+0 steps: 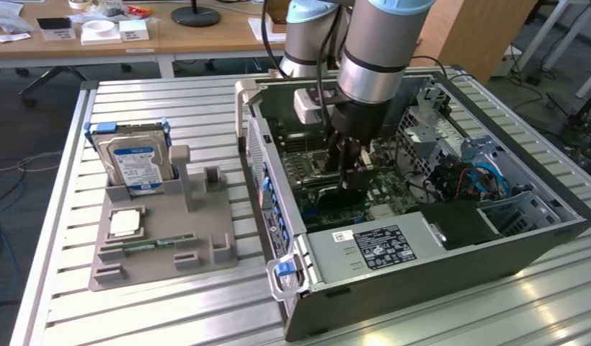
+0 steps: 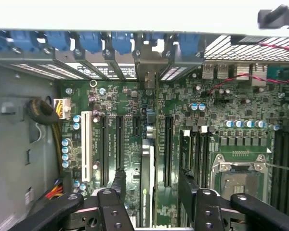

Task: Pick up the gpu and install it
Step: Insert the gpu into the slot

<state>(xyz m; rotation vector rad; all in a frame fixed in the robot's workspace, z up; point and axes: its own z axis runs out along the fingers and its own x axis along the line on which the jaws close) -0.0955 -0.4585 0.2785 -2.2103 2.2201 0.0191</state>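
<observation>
Edgewise, gpu (image 2: 147, 183) looks thin, silvery.

The motherboard (image 2: 135, 144) was green, its expansion slots black save one white (far left); blue clips (image 2: 91, 41) lined the case edge. The hard drive (image 1: 137, 162) wore a blue-white label, its holder (image 1: 166, 245) grey.

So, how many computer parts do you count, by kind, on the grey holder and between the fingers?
hard drive: 1
processor chip: 1
memory stick: 1
gpu: 1
Total: 4
</observation>
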